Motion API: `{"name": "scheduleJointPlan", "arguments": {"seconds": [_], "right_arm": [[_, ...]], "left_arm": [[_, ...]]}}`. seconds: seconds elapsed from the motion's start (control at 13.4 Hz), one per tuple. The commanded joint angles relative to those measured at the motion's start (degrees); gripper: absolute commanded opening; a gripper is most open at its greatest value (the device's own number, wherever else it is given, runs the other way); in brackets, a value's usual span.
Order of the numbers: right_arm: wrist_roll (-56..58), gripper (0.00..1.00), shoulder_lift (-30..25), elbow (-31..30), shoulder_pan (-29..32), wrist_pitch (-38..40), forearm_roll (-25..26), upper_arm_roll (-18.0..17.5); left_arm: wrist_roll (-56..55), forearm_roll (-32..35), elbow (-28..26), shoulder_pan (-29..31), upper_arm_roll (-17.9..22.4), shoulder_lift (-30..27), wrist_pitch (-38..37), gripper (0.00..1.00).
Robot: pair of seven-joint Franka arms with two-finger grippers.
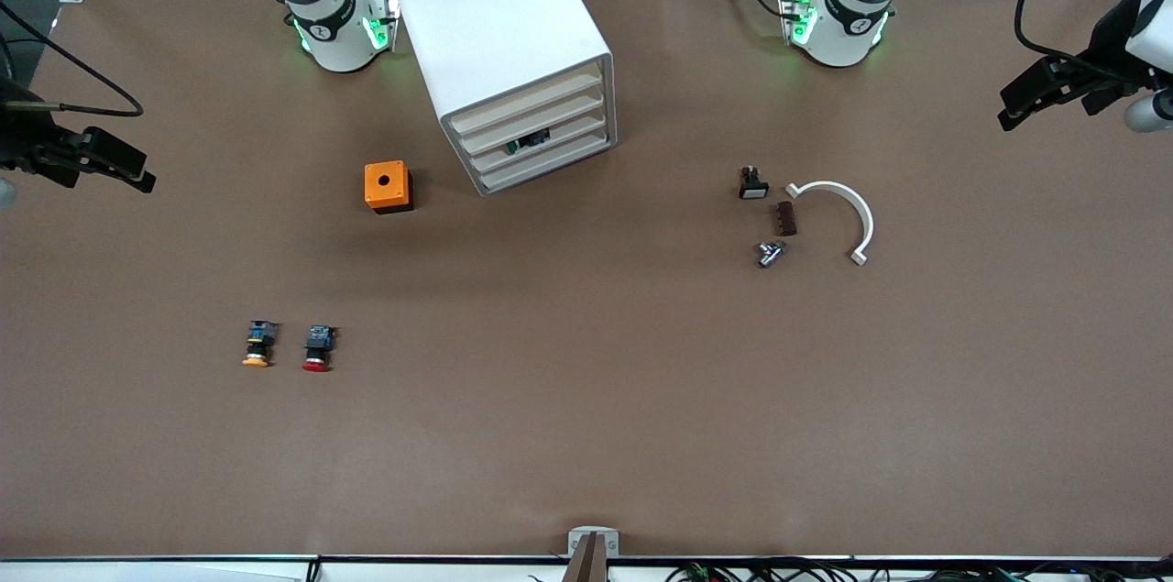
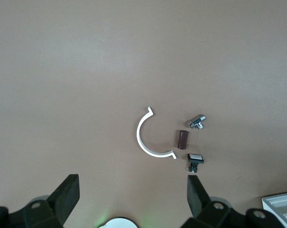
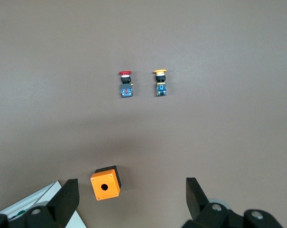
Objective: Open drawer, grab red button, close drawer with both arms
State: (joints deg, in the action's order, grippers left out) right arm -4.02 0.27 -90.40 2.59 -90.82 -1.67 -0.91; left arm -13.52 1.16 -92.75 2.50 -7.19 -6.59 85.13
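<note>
- The red-capped button (image 1: 317,350) lies on the worktop (image 1: 586,399) beside an orange-capped button (image 1: 259,345), both nearer the camera than the orange box (image 1: 388,186).
- All four drawers look shut in the cabinet (image 1: 499,41); second drawer (image 1: 531,116).
- A white arc (image 1: 838,217) and small parts lie toward the left arm's end.
- Left gripper (image 2: 131,190) and right gripper (image 3: 131,192) hang high at the table ends, jaws spread.

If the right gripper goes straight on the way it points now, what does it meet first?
Probably the bare table. The open right gripper looks down at it; the orange box lies just off centre, and the red-capped button farther along. Depth is unclear.
</note>
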Motion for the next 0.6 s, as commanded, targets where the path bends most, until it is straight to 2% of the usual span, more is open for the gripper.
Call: {"name": "scheduleJointPlan", "arguments": {"seconds": [0.0, 0.52], "right_arm": [[-0.02, 1.00, -0.45, -0.03, 0.57, -0.06, 0.70, -0.76], [0.06, 1.00, -0.45, -0.03, 0.31, -0.06, 0.70, -0.67]], "left_arm": [[1.22, -0.10, -1.38, 0.57, -0.29, -1.24, 0.83, 1.00], [1.39, -0.80, -3.31, -2.24, -0.37, -2.82, -0.05, 1.00]]}}
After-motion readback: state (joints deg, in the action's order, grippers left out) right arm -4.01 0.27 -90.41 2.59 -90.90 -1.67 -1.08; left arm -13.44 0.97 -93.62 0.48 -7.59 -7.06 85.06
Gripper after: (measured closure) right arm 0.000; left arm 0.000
